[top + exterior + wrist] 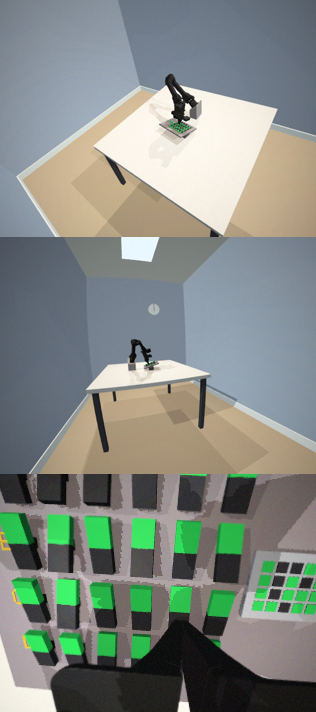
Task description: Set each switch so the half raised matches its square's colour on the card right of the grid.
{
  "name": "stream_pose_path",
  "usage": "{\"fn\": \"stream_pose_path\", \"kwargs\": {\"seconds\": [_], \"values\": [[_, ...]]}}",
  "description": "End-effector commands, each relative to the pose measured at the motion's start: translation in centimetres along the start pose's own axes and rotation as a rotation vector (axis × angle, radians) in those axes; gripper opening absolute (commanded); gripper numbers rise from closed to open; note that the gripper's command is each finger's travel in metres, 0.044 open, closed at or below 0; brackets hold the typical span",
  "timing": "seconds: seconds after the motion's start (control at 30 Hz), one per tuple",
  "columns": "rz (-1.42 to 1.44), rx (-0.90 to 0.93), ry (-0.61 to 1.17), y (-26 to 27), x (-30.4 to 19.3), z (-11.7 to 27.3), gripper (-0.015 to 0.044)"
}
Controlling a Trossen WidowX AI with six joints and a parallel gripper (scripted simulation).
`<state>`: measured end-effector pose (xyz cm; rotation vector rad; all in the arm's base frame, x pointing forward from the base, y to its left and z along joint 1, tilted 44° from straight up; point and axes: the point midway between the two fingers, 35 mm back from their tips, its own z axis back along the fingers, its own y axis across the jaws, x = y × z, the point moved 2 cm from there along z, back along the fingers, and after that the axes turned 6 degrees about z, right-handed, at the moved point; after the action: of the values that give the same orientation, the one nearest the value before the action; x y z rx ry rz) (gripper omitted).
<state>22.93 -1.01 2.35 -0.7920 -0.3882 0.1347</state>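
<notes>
"State of the end effector [179,122] [147,362] [182,624]?"

"Fingers together, nothing between them; tips at the near half of 1 switch [180,601]."

"Panel [166,124] [156,362] [280,654]?"

"Tilted, above the tabletop [204,162] [153,379]. Card [248,594] sits right of the grid, partly cropped in the wrist view."

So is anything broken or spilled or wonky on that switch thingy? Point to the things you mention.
Nothing looks broken or spilled. The switch panel [163,124] [156,362] [280,659] does slope, though: from the side, its edge away from the arm [175,89] [133,349] sits higher, with a dark block [151,368] underneath, so it's probably meant to tilt.
</notes>
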Motion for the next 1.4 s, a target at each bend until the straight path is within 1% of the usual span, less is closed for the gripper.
{"fn": "stream_pose_path", "kwargs": {"seconds": [0.0, 1.37], "values": [[0.009, 0.000, 0.005, 0.07, -0.19, -0.15, 0.0000], [0.009, 0.000, 0.005, 0.07, -0.21, -0.69, 0.0000]]}}
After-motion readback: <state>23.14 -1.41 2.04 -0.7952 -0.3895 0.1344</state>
